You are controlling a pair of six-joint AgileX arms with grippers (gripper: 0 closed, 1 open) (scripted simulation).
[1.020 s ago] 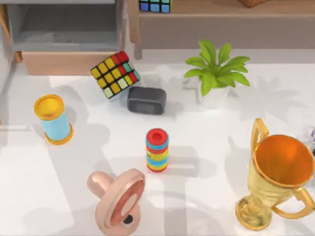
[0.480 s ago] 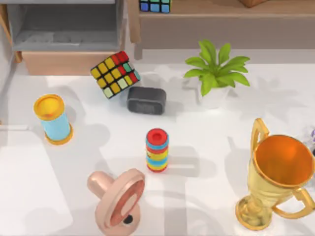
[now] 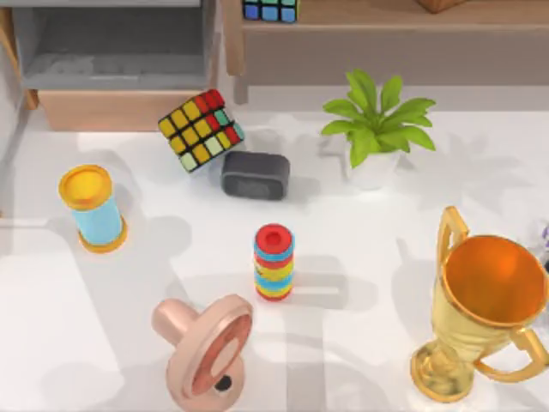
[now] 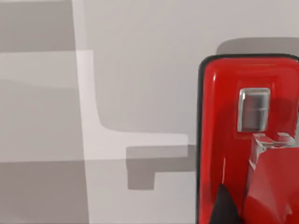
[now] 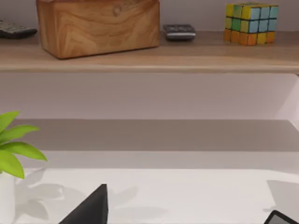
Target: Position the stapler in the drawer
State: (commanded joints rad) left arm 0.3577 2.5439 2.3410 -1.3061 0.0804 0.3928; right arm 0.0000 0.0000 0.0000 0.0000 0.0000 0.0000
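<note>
Filling the left wrist view's edge, the stapler (image 4: 233, 140) lies on bare worktop (image 4: 140, 70); gripper states cannot be told. The drawer (image 3: 111, 51) stands open.

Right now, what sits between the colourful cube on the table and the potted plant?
In the top view, the dark grey clock lies beside the cube, towards the plant. From the clock to the plant's white pot, the table is bare.

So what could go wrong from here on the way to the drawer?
The stapler fills the left wrist view very close up, partly cut off, so a grasp may land off-centre and slip. The drawer sits at the table's far left, with the Rubik's cube just beside its front panel and the yellow-capped cylinder nearby; a carry could clip either.
</note>
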